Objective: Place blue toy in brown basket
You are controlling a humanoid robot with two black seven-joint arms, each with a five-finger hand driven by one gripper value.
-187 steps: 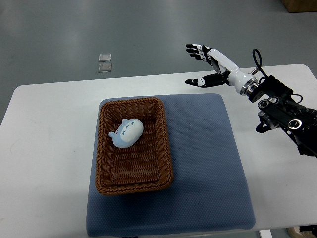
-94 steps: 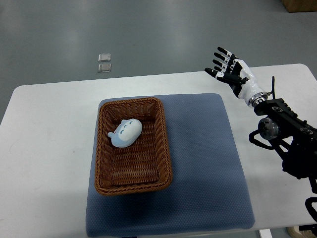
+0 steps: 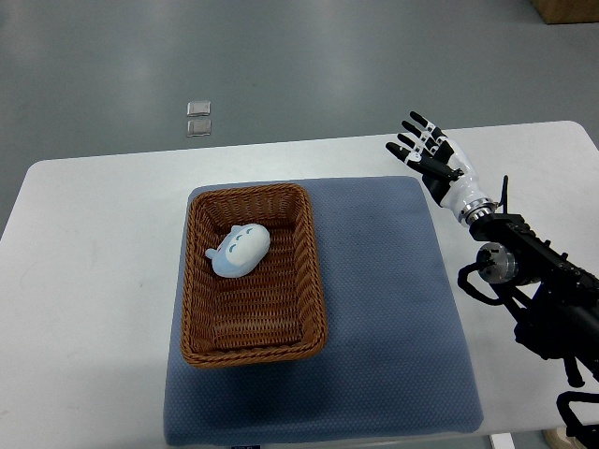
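My right arm cut off at frame edge; right hand (image 3: 429,150) spread, empty. Pale blue toy (image 3: 240,251) lies in basket (image 3: 314,281).

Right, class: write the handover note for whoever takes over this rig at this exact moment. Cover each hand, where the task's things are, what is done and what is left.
Right hand: open, fingers spread, holding nothing, raised near the far right corner of the blue mat.
Left hand: not in view.
Blue toy: lying inside the brown basket, in its far half.
Basket: sits on the left part of the mat, on the white table.
Done: the toy is in the basket and nothing grips it.
Left: nothing on the placing itself; probably just bring the right arm to rest.
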